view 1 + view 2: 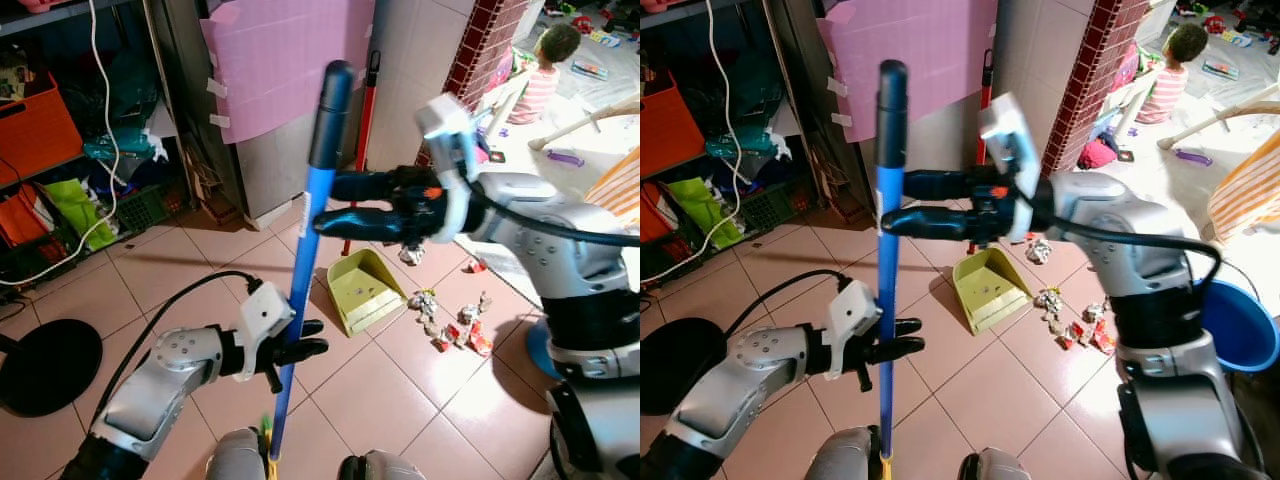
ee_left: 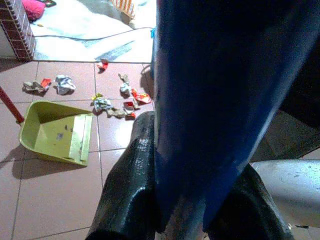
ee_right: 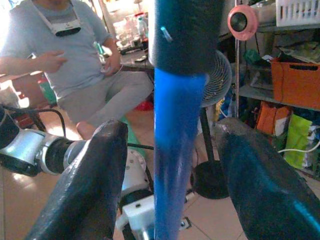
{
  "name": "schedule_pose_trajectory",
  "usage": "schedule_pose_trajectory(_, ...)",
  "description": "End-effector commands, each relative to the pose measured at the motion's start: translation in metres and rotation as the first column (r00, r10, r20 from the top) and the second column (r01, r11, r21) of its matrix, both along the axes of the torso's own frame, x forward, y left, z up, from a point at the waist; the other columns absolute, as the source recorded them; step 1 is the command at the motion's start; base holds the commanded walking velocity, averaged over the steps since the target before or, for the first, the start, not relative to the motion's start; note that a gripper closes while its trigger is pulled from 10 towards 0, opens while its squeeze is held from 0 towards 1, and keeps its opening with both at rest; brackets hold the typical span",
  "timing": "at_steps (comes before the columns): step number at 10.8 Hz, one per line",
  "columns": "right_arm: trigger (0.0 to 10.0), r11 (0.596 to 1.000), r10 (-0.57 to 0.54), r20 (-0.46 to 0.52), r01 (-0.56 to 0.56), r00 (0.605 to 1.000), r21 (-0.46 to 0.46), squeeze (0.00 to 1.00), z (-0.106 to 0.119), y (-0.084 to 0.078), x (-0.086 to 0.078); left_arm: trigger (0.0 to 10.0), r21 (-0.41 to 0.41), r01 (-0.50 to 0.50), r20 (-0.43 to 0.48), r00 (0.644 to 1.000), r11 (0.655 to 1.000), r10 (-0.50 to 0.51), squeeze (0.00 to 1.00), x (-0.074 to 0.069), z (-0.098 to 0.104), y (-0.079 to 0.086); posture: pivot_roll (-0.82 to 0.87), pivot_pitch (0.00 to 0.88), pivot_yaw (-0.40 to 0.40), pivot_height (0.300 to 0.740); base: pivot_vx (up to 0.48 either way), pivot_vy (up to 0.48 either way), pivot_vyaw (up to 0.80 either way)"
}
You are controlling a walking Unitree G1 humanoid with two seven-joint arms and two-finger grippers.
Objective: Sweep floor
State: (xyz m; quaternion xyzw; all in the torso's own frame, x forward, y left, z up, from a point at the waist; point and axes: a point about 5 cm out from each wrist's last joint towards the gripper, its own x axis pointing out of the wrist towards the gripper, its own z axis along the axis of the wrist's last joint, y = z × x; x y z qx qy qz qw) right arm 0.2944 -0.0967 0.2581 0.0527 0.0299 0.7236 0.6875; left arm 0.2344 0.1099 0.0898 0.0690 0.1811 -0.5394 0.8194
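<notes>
Left hand (image 1: 305, 340) is clamped low on the upright blue broom handle (image 1: 305, 255); right hand (image 1: 330, 205) straddles it higher, fingers apart. Yellow dustpan (image 1: 362, 290) and scattered litter (image 1: 450, 320) lie on the floor (image 1: 400, 390).

We see a floor of glossy pink square tiles (image 1: 400, 400). On it lies a yellow-green plastic dustpan (image 1: 365, 290), open side toward us. Just right of the dustpan sits a scatter of crumpled red and white paper scraps (image 1: 455, 325). Well left of the dustpan rests a round black disc base (image 1: 45, 365).
</notes>
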Motion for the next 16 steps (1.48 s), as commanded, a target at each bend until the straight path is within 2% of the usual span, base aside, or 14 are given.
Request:
schedule_pose_trajectory(1, 10.0, 1.0, -0.005, 0.03, 0.006, 1.0, -0.024, 0.0, 0.006, 0.004, 0.0, 0.0, 0.013, 0.034, 0.023, 0.999, 0.999, -0.034, 0.0, 0.001, 0.002, -0.002, 0.02, 0.102, -0.055, 0.74, 0.0, 0.0, 0.0)
schedule_pose_trajectory(2, 10.0, 0.999, -0.017, 0.031, 0.018, 0.999, -0.036, 0.0, 0.006, 0.009, 0.003, 0.0, 0.018, 0.049, 0.028, 0.998, 0.999, -0.049, 0.0, 0.001, 0.002, -0.005, 0.02, 0.101, -0.053, 0.74, 0.0, 0.0, 0.0)
schedule_pose_trajectory(5, 9.8, 0.999, -0.049, 0.052, 0.05, 0.997, -0.01, 0.0, 0.022, 0.008, 0.013, 0.0, 0.028, 0.056, 0.025, 0.998, 0.998, -0.056, 0.0, 0.002, -0.001, -0.007, 0.01, 0.096, -0.054, 0.74, 0.0, 0.0, 0.0)
schedule_pose_trajectory(6, 2.8, 0.998, -0.065, 0.048, 0.064, 0.997, 0.01, 0.0, 0.027, 0.007, 0.016, 0.0, 0.027, 0.052, 0.023, 0.998, 0.998, -0.053, 0.0, 0.002, -0.003, -0.007, 0.01, 0.095, -0.056, 0.74, 0.0, 0.0, 0.0)
schedule_pose_trajectory(7, 0.0, 0.998, -0.059, 0.038, 0.059, 0.997, 0.018, 0.0, 0.027, 0.007, 0.015, 0.0, 0.025, 0.051, 0.023, 0.998, 0.998, -0.051, 0.0, 0.003, -0.003, -0.007, 0.01, 0.095, -0.058, 0.74, 0.0, 0.0, 0.0)
schedule_pose_trajectory(12, 0.0, 1.0, 0.005, -0.006, -0.005, 1.0, 0.016, 0.0, 0.018, 0.01, 0.003, 0.0, 0.021, 0.05, 0.024, 0.998, 0.999, -0.051, 0.0, 0.004, -0.004, -0.007, 0.01, 0.09, -0.054, 0.74, 0.0, 0.0, 0.0)
schedule_pose_trajectory(16, 0.0, 0.999, 0.0, -0.064, 0.003, 0.998, 0.051, 0.0, 0.014, 0.014, -0.002, 0.0, 0.02, 0.045, 0.028, 0.999, 0.999, -0.045, 0.0, 0.005, -0.004, -0.008, 0.01, 0.09, -0.058, 0.74, 0.0, 0.0, 0.0)
